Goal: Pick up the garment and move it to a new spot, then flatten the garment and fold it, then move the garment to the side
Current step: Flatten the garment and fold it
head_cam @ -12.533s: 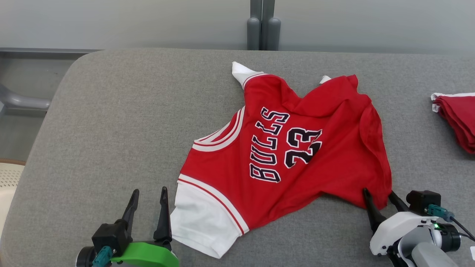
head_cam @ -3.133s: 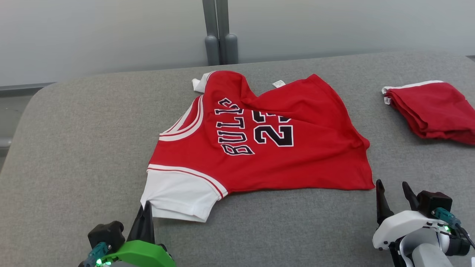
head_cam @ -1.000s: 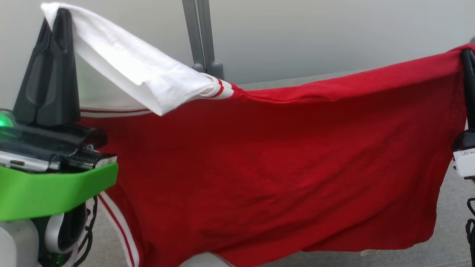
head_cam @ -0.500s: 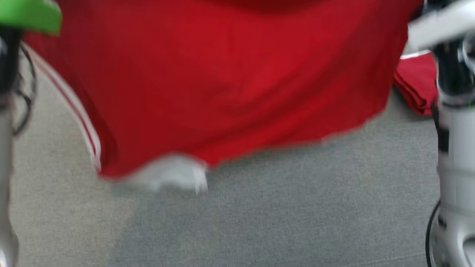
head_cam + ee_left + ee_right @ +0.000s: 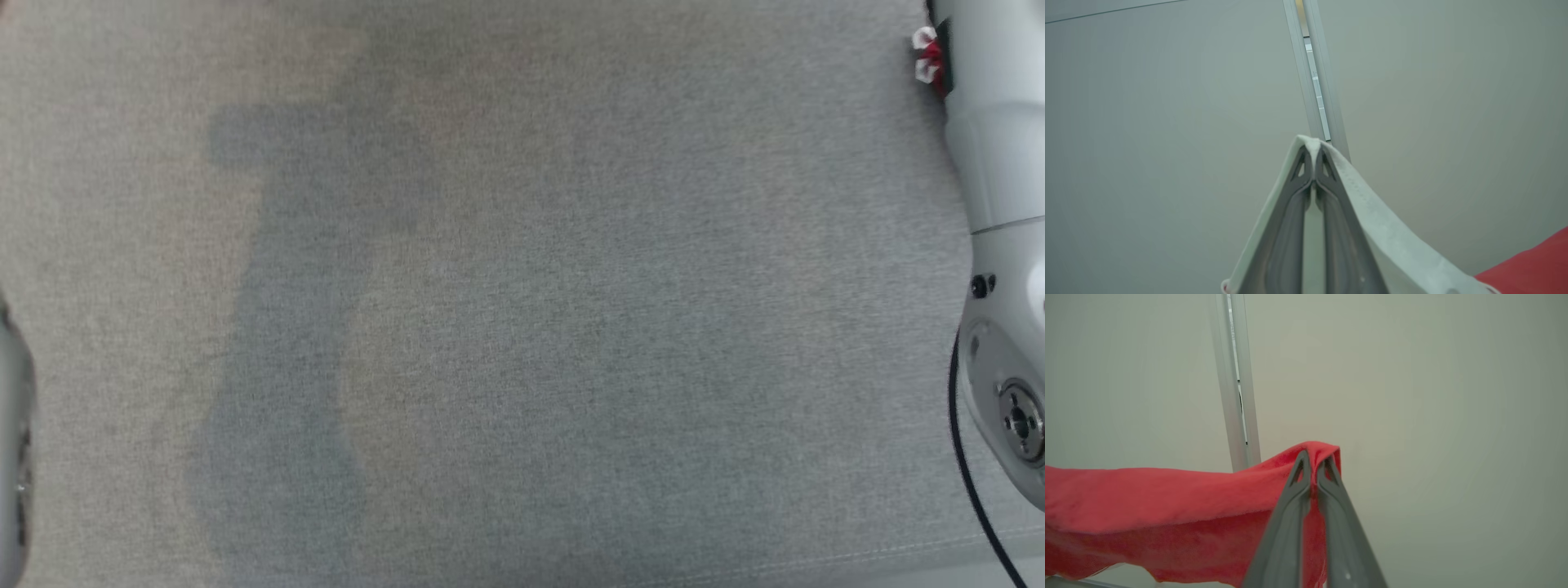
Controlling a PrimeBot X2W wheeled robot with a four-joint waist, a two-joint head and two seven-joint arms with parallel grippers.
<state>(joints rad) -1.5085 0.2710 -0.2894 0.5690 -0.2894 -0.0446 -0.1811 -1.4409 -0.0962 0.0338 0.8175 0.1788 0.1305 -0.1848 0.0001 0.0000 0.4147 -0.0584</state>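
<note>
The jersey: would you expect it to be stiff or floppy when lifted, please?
Probably floppy: the jersey sags beside the right gripper. Likely light: fingertip pinches alone seem to carry it, the left gripper on its white sleeve.

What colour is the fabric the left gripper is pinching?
White fabric, clearest in the left wrist view.
</note>
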